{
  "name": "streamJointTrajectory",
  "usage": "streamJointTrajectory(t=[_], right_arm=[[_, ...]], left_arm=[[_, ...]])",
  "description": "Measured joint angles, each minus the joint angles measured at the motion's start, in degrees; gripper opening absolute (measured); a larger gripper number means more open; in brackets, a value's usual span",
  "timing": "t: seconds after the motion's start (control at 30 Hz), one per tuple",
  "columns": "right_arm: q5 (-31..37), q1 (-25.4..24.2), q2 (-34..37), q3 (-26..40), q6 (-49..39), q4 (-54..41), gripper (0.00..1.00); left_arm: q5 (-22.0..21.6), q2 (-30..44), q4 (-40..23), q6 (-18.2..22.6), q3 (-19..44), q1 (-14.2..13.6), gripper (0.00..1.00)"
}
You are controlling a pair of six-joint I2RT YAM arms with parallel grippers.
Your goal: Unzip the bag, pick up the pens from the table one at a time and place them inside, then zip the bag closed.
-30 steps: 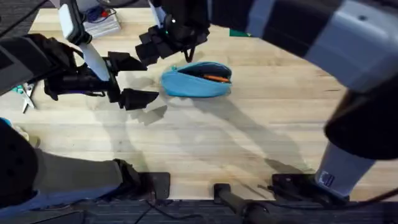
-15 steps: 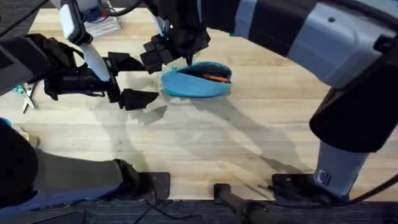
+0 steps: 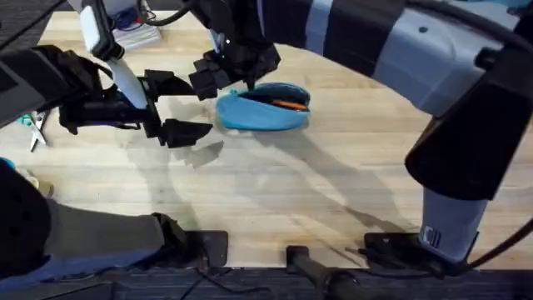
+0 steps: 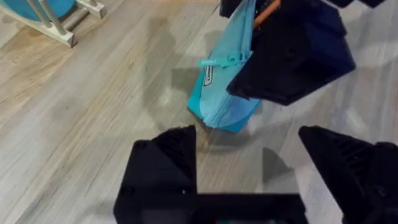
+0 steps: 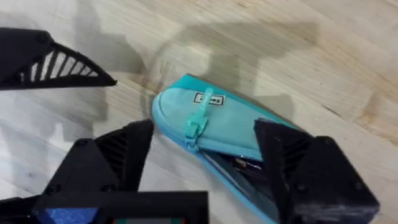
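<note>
Nearest the bases, bare planks of the table [image 3: 275, 192] carry only shadow. Farther out on our left, the left gripper [image 3: 176, 106] sits low over the wood, its black fingers spread wide with nothing between them; in the left wrist view [image 4: 249, 180] the gap frames bare table just short of the bag's end.

Beyond it lies the bag [image 3: 264, 107], light blue, lengthwise across the middle of the table. Its zipper is open along most of the top, and an orange pen [image 3: 290, 104] shows inside the opening, with something dark lying beside it that we cannot identify. In the left wrist view the bag [image 4: 227, 81] points end-on, its zipper pull [image 4: 219, 61] sticking out sideways.

The right gripper [image 3: 231, 67] hangs directly above the bag's left end. From its wrist camera, the fingers [image 5: 118, 155] stand apart, straddling the bag [image 5: 211, 124] without touching it that we can tell; the pull tab [image 5: 198, 119] lies between them, near the closed end.

At the far left edge, scissors [image 3: 33, 127] lie on the table.
</note>
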Motion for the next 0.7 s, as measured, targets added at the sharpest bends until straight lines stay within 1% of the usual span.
streamJointTrajectory(t=[0.3, 0.47, 0.63, 0.7], right_arm=[[0.0, 0.0, 0.0, 0.0, 0.9, 0.3, 0.952], [0.0, 0.0, 0.0, 0.0, 0.9, 0.3, 0.9], [0.0, 0.0, 0.4, 0.0, 1.1, 0.2, 0.893], [0.0, 0.0, 0.6, 0.0, 1.1, 0.2, 0.864]], left_arm=[[0.0, 0.0, 0.0, 0.0, 0.0, 0.0, 0.993], [0.0, 0.0, 0.0, 0.0, 0.0, 0.0, 0.993], [0.0, 0.0, 0.0, 0.0, 0.0, 0.0, 0.993], [0.0, 0.0, 0.0, 0.0, 0.0, 0.0, 0.994]])
